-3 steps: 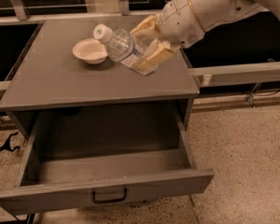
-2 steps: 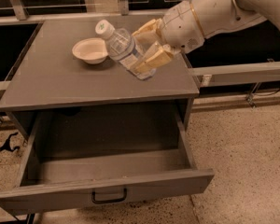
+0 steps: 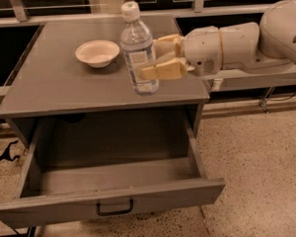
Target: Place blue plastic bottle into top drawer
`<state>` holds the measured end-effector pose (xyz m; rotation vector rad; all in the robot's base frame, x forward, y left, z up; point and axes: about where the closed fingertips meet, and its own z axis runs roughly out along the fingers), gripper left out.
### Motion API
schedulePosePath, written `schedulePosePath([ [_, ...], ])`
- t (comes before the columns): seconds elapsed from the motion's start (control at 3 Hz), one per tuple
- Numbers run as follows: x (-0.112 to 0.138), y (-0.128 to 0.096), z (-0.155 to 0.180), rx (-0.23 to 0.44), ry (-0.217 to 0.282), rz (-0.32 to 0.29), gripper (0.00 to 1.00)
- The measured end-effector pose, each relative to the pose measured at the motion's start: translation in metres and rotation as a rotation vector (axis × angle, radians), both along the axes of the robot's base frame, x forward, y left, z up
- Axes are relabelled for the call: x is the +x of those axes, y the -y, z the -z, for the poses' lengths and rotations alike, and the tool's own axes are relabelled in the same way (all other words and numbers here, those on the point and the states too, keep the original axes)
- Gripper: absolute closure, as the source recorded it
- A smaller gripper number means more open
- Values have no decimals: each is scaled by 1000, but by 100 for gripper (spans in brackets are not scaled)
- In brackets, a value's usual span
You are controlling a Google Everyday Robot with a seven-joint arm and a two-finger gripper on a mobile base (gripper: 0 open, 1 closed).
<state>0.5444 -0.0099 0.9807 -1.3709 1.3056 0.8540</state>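
The blue plastic bottle point(image 3: 137, 49), clear with a white cap and a white-and-blue label, is held upright above the front right part of the cabinet top. My gripper point(image 3: 153, 58) comes in from the right and is shut on the bottle's middle with its beige fingers point(image 3: 163, 70). The top drawer point(image 3: 108, 196) is pulled out wide below the cabinet top, its inside bare, with a dark loop handle point(image 3: 114, 209) on its front panel. The bottle is above the cabinet top, behind the drawer opening.
A beige shallow bowl point(image 3: 97, 52) sits on the grey cabinet top point(image 3: 49, 83), left of the bottle. My white arm point(image 3: 246, 41) reaches in from the right. Speckled floor point(image 3: 256, 172) lies to the right of the drawer. A dark rail and panels run behind the cabinet.
The bottle has turned from tilted to upright in my gripper and moved forward and right, away from the bowl. The arm has swung lower and further right.
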Motion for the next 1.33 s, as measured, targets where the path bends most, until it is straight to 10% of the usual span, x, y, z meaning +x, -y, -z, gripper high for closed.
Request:
schedulePosePath([
  [1.33, -16, -17, 21, 91, -64, -5, 100],
])
